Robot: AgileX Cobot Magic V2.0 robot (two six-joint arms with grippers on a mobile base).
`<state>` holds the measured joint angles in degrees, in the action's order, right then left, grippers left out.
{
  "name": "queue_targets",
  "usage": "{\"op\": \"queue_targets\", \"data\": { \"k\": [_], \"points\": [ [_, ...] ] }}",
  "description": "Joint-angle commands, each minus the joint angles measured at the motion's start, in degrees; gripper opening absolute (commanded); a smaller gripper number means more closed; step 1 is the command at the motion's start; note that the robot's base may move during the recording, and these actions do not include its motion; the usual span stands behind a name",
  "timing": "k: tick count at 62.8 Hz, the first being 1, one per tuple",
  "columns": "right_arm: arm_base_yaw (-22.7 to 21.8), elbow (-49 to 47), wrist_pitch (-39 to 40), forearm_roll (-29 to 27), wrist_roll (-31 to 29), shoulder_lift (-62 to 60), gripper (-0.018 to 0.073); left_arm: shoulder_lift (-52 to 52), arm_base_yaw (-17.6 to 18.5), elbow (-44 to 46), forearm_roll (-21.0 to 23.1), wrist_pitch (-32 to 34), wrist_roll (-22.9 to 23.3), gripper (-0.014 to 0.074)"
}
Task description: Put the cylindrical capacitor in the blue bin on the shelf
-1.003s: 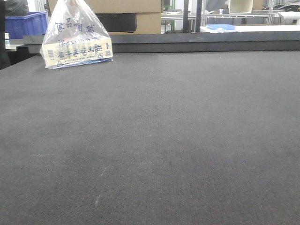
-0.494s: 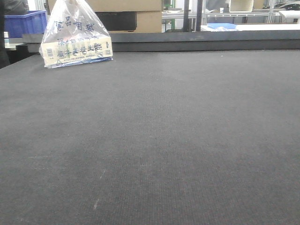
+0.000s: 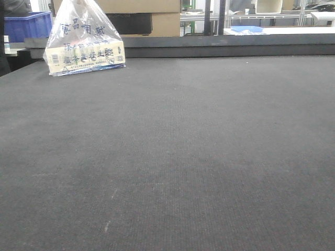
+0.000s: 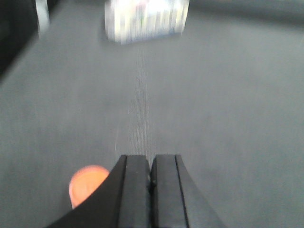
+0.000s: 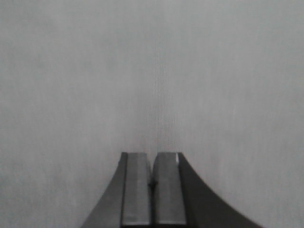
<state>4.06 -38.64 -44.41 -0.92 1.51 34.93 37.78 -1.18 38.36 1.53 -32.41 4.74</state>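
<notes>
**Left pincer** [image 4: 150, 160]: the jaws are pressed together with nothing between them. An orange round item [image 4: 85, 184] lies on the desk [image 4: 228, 104] just left of this pincer. It sits beside the base of the left finger, which hides its right edge. It is probably the cylindrical capacitor seen end-on. Only a circular face shows, so the long axis either stands upright or points at the camera; which one cannot be told. Ahead of the pincer, well apart, stands a clear plastic bag [image 4: 145, 19] holding a pale printed box.

**Right pincer** [image 5: 153, 160]: the jaws are likewise closed and empty, and only desk surface lies ahead. The left arm is judged the nearer one. The pick would require it to open and shift left over the item.

**Containers:** beyond the desk's far edge, a blue crate [image 3: 27, 25] sits far left. A lower blue tray [image 3: 246, 29] sits right of centre among metal framing. The contents of both are hidden, and which one is the target bin cannot be determined.
</notes>
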Motion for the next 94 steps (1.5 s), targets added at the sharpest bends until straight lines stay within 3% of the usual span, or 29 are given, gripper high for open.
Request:
{"op": "queue_targets", "data": {
  "k": [1,18,26,36,71,75,86,89,94],
  "points": [
    [-0.03,-2.69,-3.59,0.11,-0.27,4.80,-0.0162,5.86,0.18,3.65,0.34,-5.99,0.49,-0.0111],
    [-0.03,-3.56,-6.39,-3.49,-0.27,10.74,-0.0162,20.30,0.18,9.62,0.05,-10.74,0.49,-0.0111],
    [-0.03,-6.18,-12.89,-6.14,-0.27,16.87,-0.0157,21.84,0.18,9.77,-0.74,-10.63,0.49,-0.0111],
    [-0.03,-10.00,-18.02,-4.26,2.68,27.99,-0.0157,21.98,0.18,9.77,-0.96,-10.26,0.49,-0.0111],
    [-0.03,-11.61,-13.51,-3.57,2.98,38.67,-0.0144,21.98,0.18,9.77,-2.32,-6.80,0.49,-0.0111],
    [-0.03,-11.61,-14.02,-3.73,2.98,39.70,-0.0054,21.98,0.18,9.77,-2.32,-6.80,0.49,-0.0111],
    [-0.03,-11.61,-14.02,-4.47,2.98,41.04,0.0369,21.98,0.18,9.77,-2.32,-6.67,0.49,-0.0111],
    [-0.03,-11.48,-13.65,-4.47,2.98,41.42,0.0432,21.98,0.18,9.77,-2.32,-6.67,0.49,-0.0111],
    [-0.03,-10.48,-10.51,-4.47,2.98,42.13,0.0445,21.98,0.18,9.77,-2.32,-6.67,0.49,-0.0111]
  ]
}}
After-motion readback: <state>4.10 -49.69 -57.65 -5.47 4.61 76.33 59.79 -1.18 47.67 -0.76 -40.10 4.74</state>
